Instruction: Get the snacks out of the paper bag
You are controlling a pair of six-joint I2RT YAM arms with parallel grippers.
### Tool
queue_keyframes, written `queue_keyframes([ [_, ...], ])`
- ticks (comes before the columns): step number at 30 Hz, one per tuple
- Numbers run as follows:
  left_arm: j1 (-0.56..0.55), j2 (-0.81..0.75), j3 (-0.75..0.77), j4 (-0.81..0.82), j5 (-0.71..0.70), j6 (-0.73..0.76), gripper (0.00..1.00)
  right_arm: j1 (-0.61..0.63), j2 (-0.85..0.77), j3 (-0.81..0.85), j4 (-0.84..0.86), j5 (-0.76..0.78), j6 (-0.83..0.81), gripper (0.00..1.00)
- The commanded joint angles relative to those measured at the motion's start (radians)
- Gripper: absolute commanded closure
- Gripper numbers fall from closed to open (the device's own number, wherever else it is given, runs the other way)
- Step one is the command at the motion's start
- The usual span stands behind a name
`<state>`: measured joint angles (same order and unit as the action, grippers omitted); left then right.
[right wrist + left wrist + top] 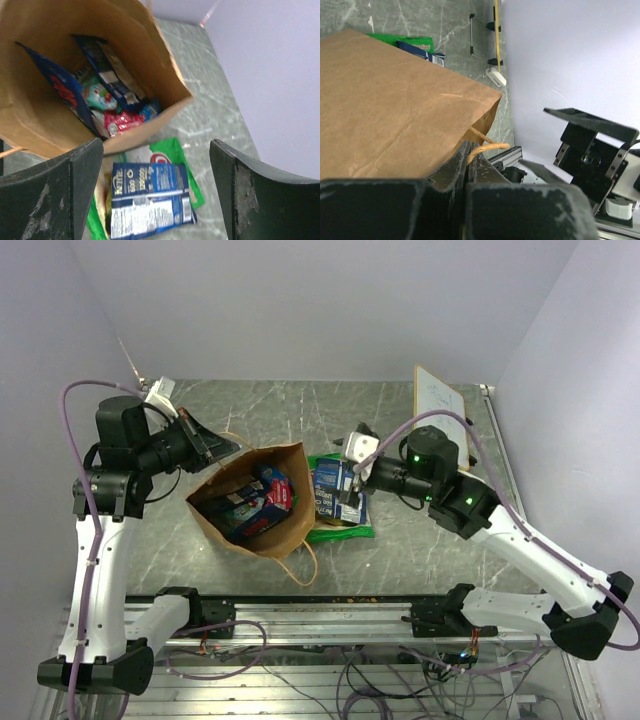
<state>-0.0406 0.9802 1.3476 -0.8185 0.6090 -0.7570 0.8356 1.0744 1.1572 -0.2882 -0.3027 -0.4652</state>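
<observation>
Spread wide, my right gripper (156,167) hung over a blue foil packet (150,200) beside the tall brown paper bag (165,75); other glossy snacks (122,122) lay leftward inside it, its looped handle (487,147) pinched by my left gripper (469,155).

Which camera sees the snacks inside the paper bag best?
The right wrist view: it peers into the open paper bag, showing blue, teal and red snacks up close. The top view shows them small. The left wrist view shows only the bag's brown outside.
</observation>
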Motion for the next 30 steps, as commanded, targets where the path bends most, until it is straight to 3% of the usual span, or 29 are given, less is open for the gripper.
queue_keyframes([
  [1, 0.004, -0.001, -0.01, 0.067, 0.046, -0.031, 0.93, 0.086, 0.054, 0.046, 0.055, -0.11, -0.143, 0.12],
  [6, 0.005, -0.05, -0.041, 0.101, 0.02, -0.075, 0.93, 0.223, 0.227, 0.225, -0.157, -0.118, -0.349, 0.11],
  [13, 0.005, -0.064, -0.061, 0.065, 0.015, -0.078, 0.93, 0.297, 0.407, 0.385, -0.354, -0.073, -0.545, 0.13],
  [16, 0.004, -0.074, -0.073, 0.07, 0.018, -0.096, 0.93, 0.337, 0.449, 0.402, -0.363, 0.003, -0.589, 0.16],
  [30, 0.005, -0.104, -0.095, 0.085, 0.03, -0.131, 0.93, 0.413, 0.63, 0.468, -0.379, 0.088, -0.673, 0.25],
])
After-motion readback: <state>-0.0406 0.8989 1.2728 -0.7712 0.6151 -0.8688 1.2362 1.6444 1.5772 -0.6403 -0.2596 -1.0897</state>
